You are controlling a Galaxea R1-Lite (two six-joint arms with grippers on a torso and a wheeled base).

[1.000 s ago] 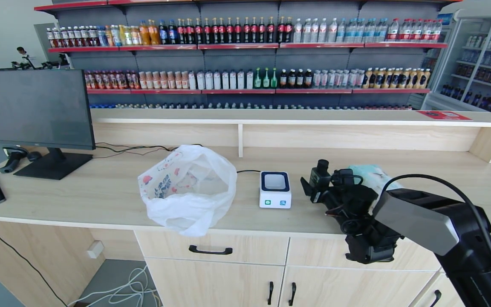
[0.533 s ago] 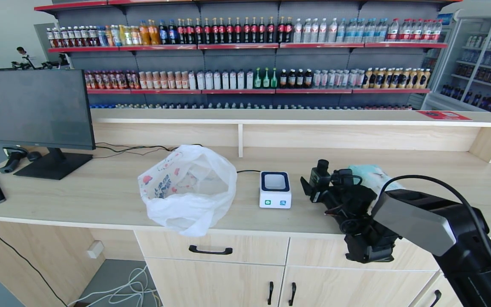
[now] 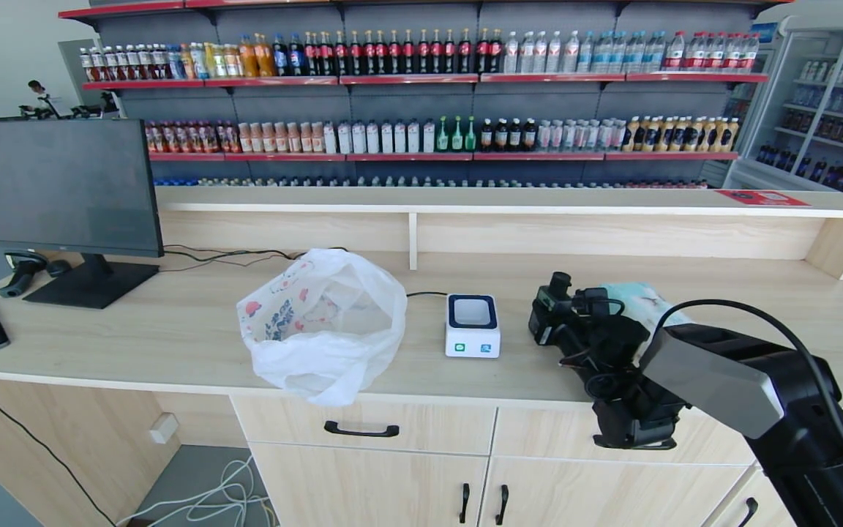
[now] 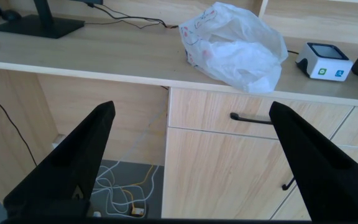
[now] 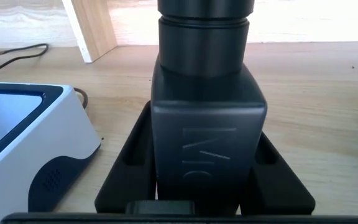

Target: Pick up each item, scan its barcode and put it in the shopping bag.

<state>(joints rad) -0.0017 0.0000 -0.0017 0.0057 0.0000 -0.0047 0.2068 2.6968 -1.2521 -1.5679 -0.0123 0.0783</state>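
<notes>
Shelves [image 3: 407,77] of bottled drinks are seen behind a pale wooden desk [image 3: 173,329], on which a white scanner [image 3: 472,326] is set near the front edge. What seems to be a dark, square-shouldered bottle [image 5: 207,124] is clamped between the fingers of the right end effector [image 5: 204,171] just right of the scanner. The white shopping bag [image 3: 326,322] is slumped just left of the scanner, a teal packet [image 3: 637,298] is seen farther to its right, and the left end effector [image 4: 191,109] is spread wide above desk level, well left of the scanner, before the drawer fronts [image 4: 229,118].
</notes>
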